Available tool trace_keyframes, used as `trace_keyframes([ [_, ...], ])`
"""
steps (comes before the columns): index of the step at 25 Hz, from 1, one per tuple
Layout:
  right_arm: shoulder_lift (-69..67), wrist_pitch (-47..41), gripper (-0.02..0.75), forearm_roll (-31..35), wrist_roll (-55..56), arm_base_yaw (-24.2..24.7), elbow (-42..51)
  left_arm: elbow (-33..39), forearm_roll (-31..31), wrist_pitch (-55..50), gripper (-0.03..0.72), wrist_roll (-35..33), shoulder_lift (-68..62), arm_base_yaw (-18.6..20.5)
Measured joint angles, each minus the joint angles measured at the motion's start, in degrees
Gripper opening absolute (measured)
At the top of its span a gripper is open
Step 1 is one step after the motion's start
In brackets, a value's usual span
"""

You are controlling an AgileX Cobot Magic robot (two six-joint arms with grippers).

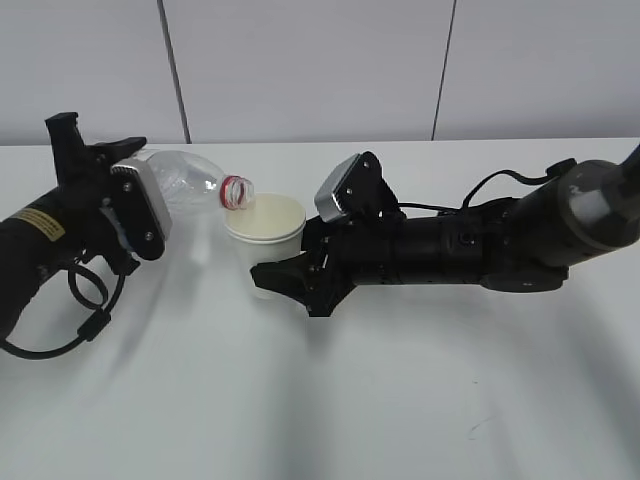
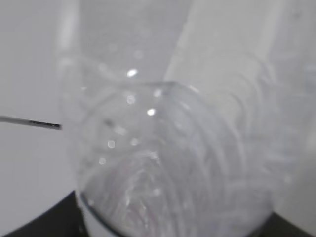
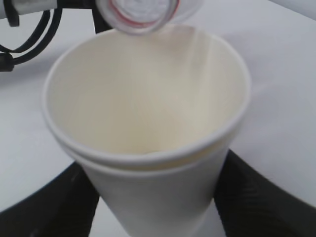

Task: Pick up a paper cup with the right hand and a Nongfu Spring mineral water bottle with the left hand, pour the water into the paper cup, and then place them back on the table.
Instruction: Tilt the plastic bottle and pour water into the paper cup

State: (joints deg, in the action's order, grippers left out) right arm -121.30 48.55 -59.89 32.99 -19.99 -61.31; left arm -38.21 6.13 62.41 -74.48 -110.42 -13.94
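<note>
My left gripper (image 1: 140,185) is shut on the clear water bottle (image 1: 190,180), held tipped on its side with its red-ringed open mouth (image 1: 237,192) over the rim of the white paper cup (image 1: 265,228). The left wrist view is filled by the blurred clear bottle (image 2: 168,163). My right gripper (image 1: 285,280) is shut on the paper cup (image 3: 148,128), its black fingers (image 3: 247,197) on both sides. In the right wrist view the bottle mouth (image 3: 140,15) hangs over the cup's far rim; the cream inside looks empty. No water stream shows.
The white table (image 1: 380,400) carries both arms' shadows. The left arm's looped black cable (image 1: 70,320) hangs at the left. A grey panelled wall stands behind the table.
</note>
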Motion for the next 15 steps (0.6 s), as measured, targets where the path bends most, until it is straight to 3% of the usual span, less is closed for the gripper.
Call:
trace_keyframes([
  [15, 0.00, -3.29, 0.508, -0.40, 0.00, 0.00, 0.00, -1.10, -1.33, -0.02, 0.367, -3.33, 0.19, -1.12],
])
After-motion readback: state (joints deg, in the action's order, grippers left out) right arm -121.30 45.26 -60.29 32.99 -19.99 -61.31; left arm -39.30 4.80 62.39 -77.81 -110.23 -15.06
